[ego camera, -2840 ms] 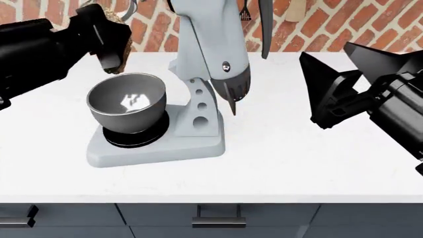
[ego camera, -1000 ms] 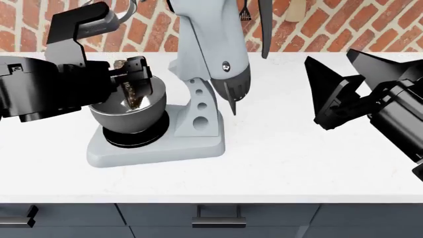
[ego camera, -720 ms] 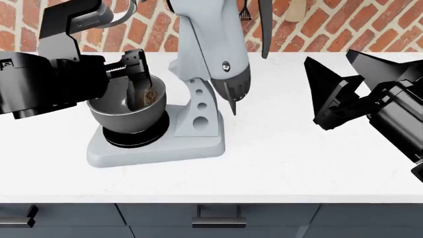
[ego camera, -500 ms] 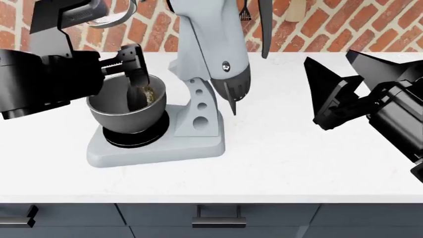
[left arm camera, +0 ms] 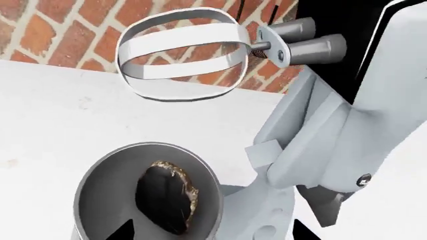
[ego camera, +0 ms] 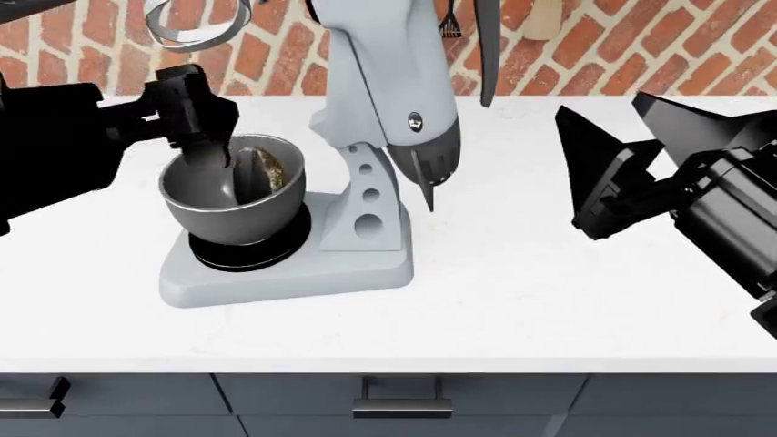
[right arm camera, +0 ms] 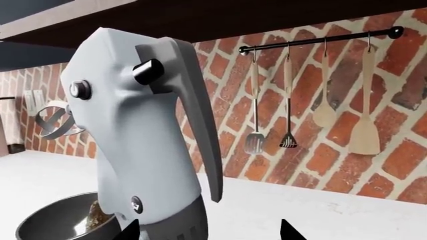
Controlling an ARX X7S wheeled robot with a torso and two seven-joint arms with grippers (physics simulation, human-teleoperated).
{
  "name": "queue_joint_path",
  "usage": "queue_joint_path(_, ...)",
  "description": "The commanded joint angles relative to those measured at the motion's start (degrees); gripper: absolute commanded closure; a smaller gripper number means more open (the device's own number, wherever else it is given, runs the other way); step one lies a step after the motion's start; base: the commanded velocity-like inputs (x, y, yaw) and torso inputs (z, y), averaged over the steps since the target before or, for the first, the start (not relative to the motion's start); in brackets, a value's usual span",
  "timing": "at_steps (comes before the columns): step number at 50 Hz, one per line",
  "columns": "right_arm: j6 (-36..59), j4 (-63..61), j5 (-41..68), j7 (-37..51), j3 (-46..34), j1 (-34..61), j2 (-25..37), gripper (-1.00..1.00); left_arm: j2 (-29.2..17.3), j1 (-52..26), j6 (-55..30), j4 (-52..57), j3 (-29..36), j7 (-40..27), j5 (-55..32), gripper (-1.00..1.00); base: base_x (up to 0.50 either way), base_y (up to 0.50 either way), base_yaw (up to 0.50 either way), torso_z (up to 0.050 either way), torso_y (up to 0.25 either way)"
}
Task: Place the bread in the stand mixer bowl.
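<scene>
A: Where's the job at? Start w/ the big stuff.

B: White counter (ego camera: 547,300), light grey mixer (ego camera: 382,100) standing on it w/ head tilted up. Its bowl (ego camera: 231,211) sits on the base, left of the mixer's column.

A: Arms?

B: Left gripper (ego camera: 200,114) is at the bowl's far-left rim, fingers spread, holding nothing. Right gripper (ego camera: 620,173) hangs over the counter well right of the mixer, also spread, nothing in it.

A: And the bread?

B: Bread (left arm camera: 167,197) is inside the bowl, lying against the wall on the mixer side. Left wrist cam looks down on it at an angle; nothing touching it.

A: So done?

B: Looks like it, imo. Loaf's in, grip's off. Only thing left is getting the left arm clear of the bowl.

A: Anything else up there?

B: A silver ring (left arm camera: 180,52) on the mixer's raised head. Not involved.
</scene>
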Motion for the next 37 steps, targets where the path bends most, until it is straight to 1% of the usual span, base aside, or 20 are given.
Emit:
queue_joint_path(1, 0.41, -0.69, 0.71, 1.06, -0.35, 1.18, 0.17, -1.00, -5.60, -0.27, 3.35, 10.62, -4.51, -3.67, -8.24, -1.00, 0.00, 0.00, 0.00, 0.000, 0.000)
queue_joint_path(5, 0.80, -1.75, 1.76, 2.70, -0.39, 2.17, 0.51, -1.00, -8.04, 0.55, 5.51, 15.87, -7.12, -4.58, -10.74, -1.00, 0.00, 0.00, 0.00, 0.000, 0.000)
queue_joint_path(10, 0.97, -2.71, 3.32, 3.99, 0.04, 3.02, 1.13, -1.00, -9.08, 1.20, 6.38, 17.86, -9.17, -4.01, -10.54, -1.00, 0.00, 0.00, 0.00, 0.000, 0.000)
queue_joint_path(37, 0.15, -3.89, 5.43, 4.51, 1.28, 3.66, 1.54, -1.00, -7.50, 0.64, 6.14, 21.24, -10.08, -2.46, -6.18, -1.00, 0.00, 0.00, 0.00, 0.000, 0.000)
